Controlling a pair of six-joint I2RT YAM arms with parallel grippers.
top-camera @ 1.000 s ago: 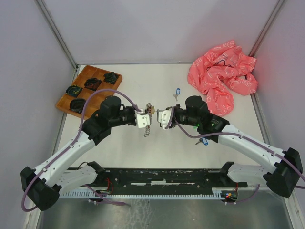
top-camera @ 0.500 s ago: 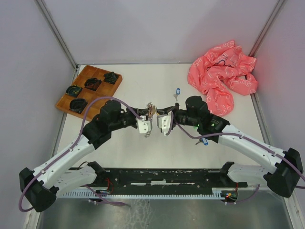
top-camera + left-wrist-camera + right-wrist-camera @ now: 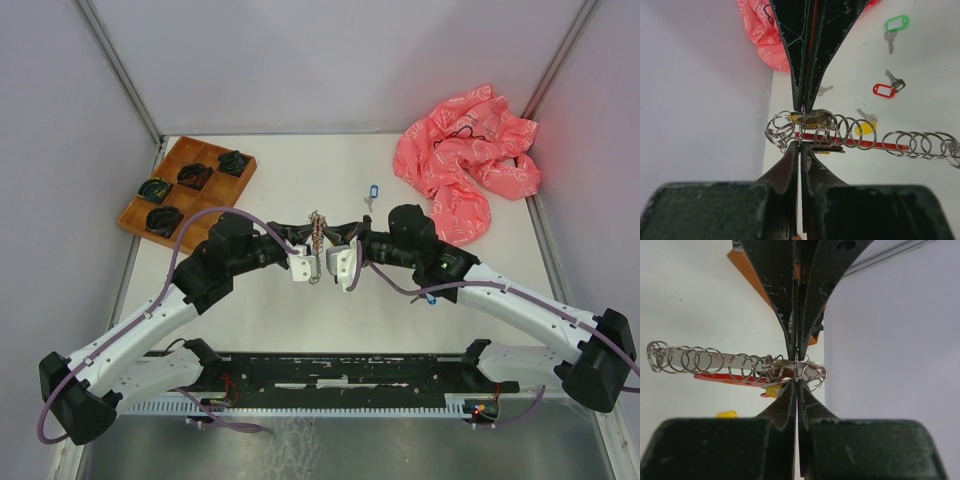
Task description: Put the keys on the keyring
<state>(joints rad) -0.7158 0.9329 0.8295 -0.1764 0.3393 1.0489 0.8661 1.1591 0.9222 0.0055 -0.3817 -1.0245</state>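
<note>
The keyring, a string of silver rings with a red and black piece, hangs in the air between both grippers above the table middle. My left gripper is shut on one ring of it, seen in the left wrist view. My right gripper is shut on the same end from the opposite side. The ring chain runs front to back. Keys lie on the table: green tag, red tag, yellow tag, blue tag.
A wooden tray with dark coiled items sits at the back left. A crumpled pink cloth lies at the back right. Another blue tag shows under my right arm. Walls close in on the left, right and back.
Both grippers have moved closer together and a little nearer. The keyring, held at first by the left gripper alone, is now pinched between both.
</note>
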